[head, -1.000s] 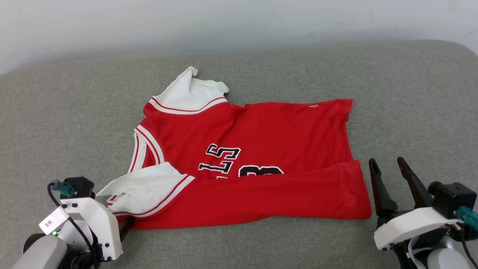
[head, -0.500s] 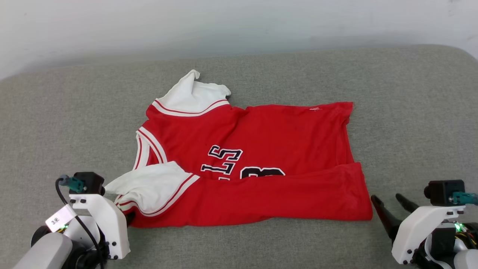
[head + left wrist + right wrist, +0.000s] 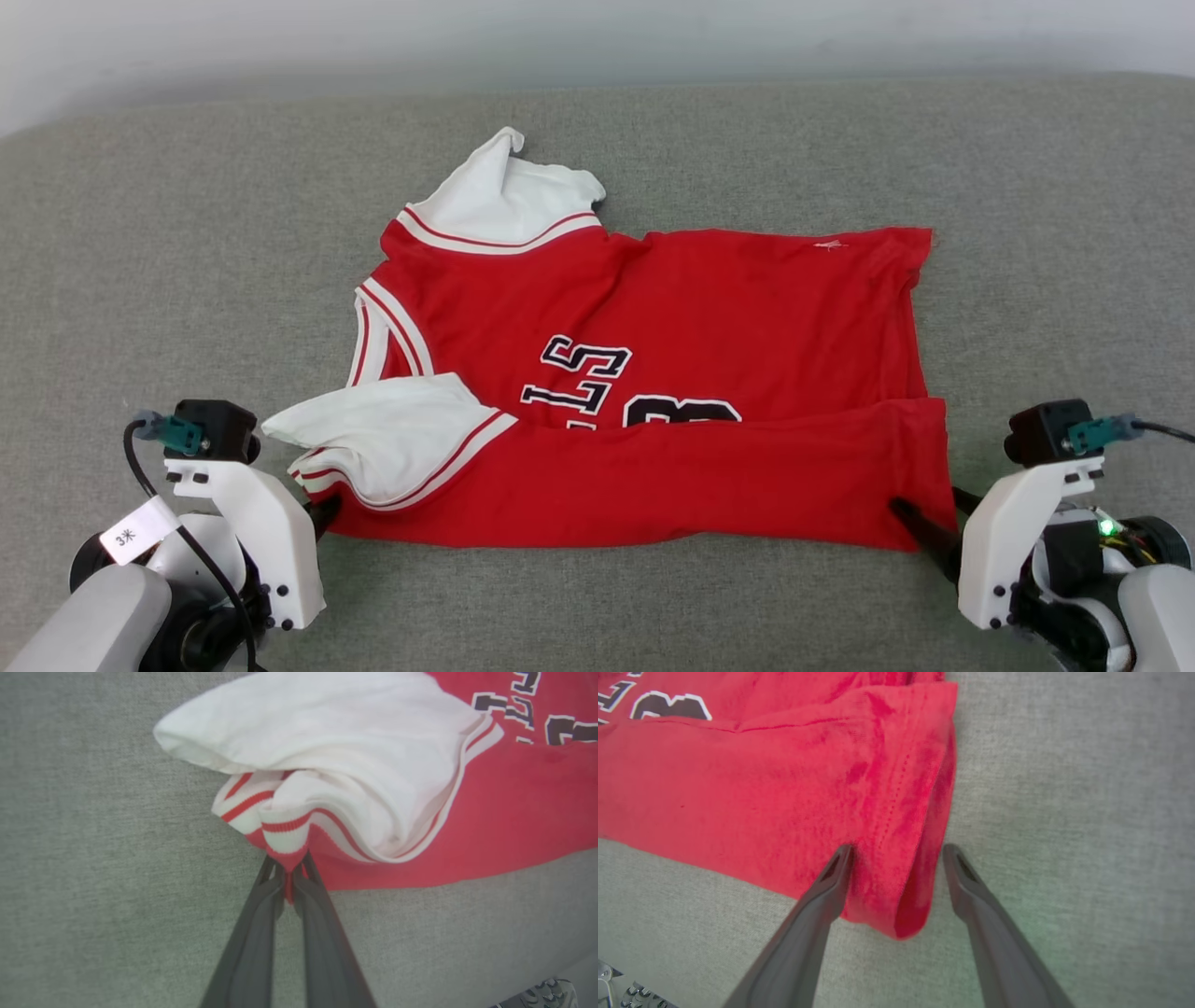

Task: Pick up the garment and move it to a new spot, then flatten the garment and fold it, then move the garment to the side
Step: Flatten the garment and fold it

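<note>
Soft, light, floppy, the red jersey lies half-folded, centred on the grey cushion. The left gripper pinches its striped-trim corner; the right gripper, spread, straddles its hem corner, likely the best second hold.

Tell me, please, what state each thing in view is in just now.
garment, lying on the grey surface, near edge folded up over the lettering.
left gripper, shut on the garment's near-left corner.
right gripper, open, fingers astride the garment's near-right corner.
</note>
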Controlling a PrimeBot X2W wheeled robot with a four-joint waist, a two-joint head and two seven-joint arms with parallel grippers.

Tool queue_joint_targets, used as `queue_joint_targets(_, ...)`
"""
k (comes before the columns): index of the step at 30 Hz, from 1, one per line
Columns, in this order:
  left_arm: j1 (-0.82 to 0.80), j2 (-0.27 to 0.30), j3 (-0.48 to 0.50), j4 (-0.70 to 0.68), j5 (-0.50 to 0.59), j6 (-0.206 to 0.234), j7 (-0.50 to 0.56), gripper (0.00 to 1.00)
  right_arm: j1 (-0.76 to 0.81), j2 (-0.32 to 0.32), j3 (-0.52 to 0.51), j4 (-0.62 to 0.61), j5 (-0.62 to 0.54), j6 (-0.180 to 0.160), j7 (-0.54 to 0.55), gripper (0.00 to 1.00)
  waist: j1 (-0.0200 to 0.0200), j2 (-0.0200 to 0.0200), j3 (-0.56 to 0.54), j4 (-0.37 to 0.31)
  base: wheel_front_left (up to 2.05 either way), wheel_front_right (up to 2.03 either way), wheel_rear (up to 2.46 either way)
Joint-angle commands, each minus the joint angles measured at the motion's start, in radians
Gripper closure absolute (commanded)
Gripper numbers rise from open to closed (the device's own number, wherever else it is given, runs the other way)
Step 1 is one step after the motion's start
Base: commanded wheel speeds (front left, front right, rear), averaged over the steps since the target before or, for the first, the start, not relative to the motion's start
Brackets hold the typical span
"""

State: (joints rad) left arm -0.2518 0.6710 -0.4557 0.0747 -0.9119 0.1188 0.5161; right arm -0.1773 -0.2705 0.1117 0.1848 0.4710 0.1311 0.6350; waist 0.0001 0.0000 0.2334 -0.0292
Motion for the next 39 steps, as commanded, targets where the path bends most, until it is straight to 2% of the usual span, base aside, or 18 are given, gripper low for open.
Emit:
queue_joint_targets(1,-0.010,-0.003,0.000,0.000,-0.004,0.003,-0.003,1.00,-0.002,0.008,0.017,0.025,0.016,-0.001,0.020,0.00,-0.0001,0.0000,0.008,0.005,0.00,0.00,0.00)
queue_joint_targets(2,-0.009,-0.004,0.001,0.001,-0.007,0.003,-0.004,1.00,-0.006,0.010,0.026,0.042,0.016,-0.001,0.036,0.00,-0.0001,0.0000,0.010,0.006,0.00,0.00,0.00)
queue_joint_targets(3,-0.009,-0.004,0.003,0.002,-0.006,0.003,-0.006,1.00,-0.004,0.013,0.037,0.062,0.022,-0.001,0.062,0.54,-0.0001,0.0000,0.012,0.007,0.00,0.00,0.00)
queue_joint_targets(4,-0.009,-0.005,0.001,0.003,-0.006,0.002,-0.007,1.00,0.000,0.018,0.048,0.074,0.032,-0.001,0.078,0.81,-0.0001,0.0000,0.014,0.009,0.00,0.00,0.00)
queue_joint_targets(5,-0.011,-0.006,0.000,0.004,-0.005,0.001,-0.007,1.00,-0.006,0.022,0.051,0.079,0.041,0.000,0.081,1.00,-0.0001,0.0000,0.016,0.011,0.00,0.00,0.00)
queue_joint_targets(13,0.007,-0.002,0.000,-0.007,-0.005,0.010,-0.012,1.00,-0.042,-0.014,0.040,0.062,0.053,-0.001,0.057,1.00,-0.0001,0.0000,-0.008,0.013,0.00,0.00,0.00)
queue_joint_targets(23,0.114,0.037,-0.010,-0.051,-0.023,0.044,0.017,1.00,0.018,-0.049,0.044,-0.017,0.058,-0.001,0.050,1.00,-0.0001,0.0000,-0.129,0.003,0.00,0.00,0.00)
queue_joint_targets(35,0.331,0.074,0.009,-0.126,-0.078,0.130,0.017,1.00,0.219,-0.028,0.002,-0.077,0.074,-0.001,0.067,1.00,-0.0001,0.0000,-0.225,0.004,0.00,0.00,0.00)
queue_joint_targets(39,0.371,0.055,0.003,-0.124,-0.088,0.138,0.001,1.00,0.264,-0.012,-0.009,-0.078,0.076,-0.001,0.063,1.00,-0.0001,0.0000,-0.223,0.004,0.00,0.00,0.00)
